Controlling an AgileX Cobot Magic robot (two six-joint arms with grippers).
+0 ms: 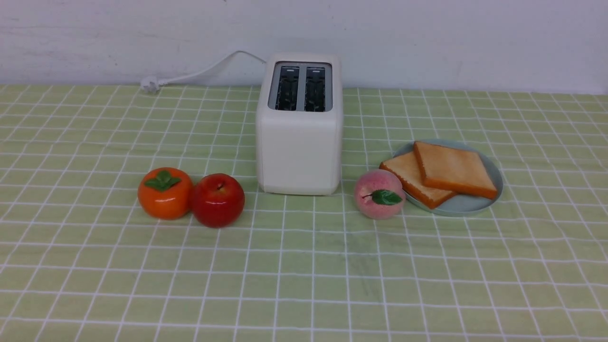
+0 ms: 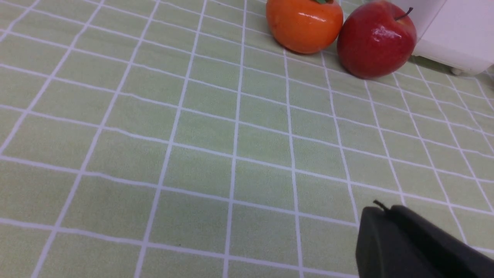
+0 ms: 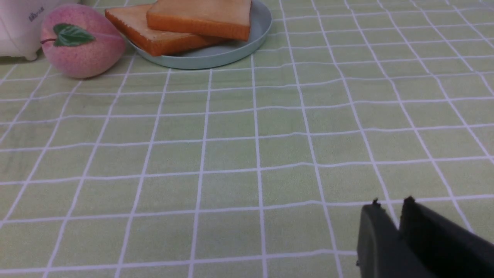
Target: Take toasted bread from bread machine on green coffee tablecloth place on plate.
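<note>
Black left gripper [image 2: 380, 210] is closed on nothing, right gripper [image 3: 390, 208] slightly parted, empty, both low over the green coffee tablecloth [image 1: 304, 266]. Risk: the peach [image 1: 379, 194] touching the plate [image 1: 468, 204] could roll if bumped. Plate holds both toasted bread [image 1: 451, 170] slices, overlapped; bread machine [image 1: 299, 124] slots look empty.

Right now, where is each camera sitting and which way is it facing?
Front: between the arms, looking forward at toaster, plate, fruit; no arm shows.
Left wrist: low over the cloth, facing persimmon and apple; left gripper shut.
Right wrist: low, facing peach and toast; right gripper slightly parted.
Shared: front and right wrist both show plate and peach.
</note>
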